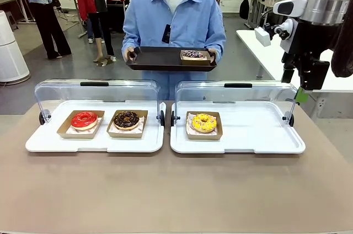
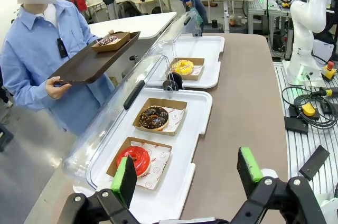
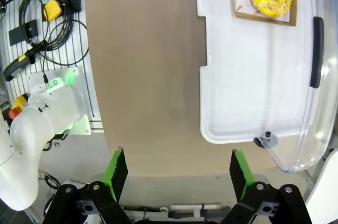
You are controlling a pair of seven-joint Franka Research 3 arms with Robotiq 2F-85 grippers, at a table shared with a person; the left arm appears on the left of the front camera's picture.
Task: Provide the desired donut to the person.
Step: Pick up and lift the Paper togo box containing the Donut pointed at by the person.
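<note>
The handover looks done, or nearly so. The person stands at the far side of the table holding a dark tray, and a sprinkled donut in its cardboard holder already sits on it. Whether that is the one asked for cannot be told.

Three others remain under raised clear lids: a red donut and a chocolate donut on the left white tray, and a yellow donut on the right white tray.

The left end effector is spread and empty beyond the left end of the left white tray, close to the red donut. The right end effector is also spread and empty, raised over bare table beside the right white tray. The sprinkled donut lies well apart from both, across the table.
</note>
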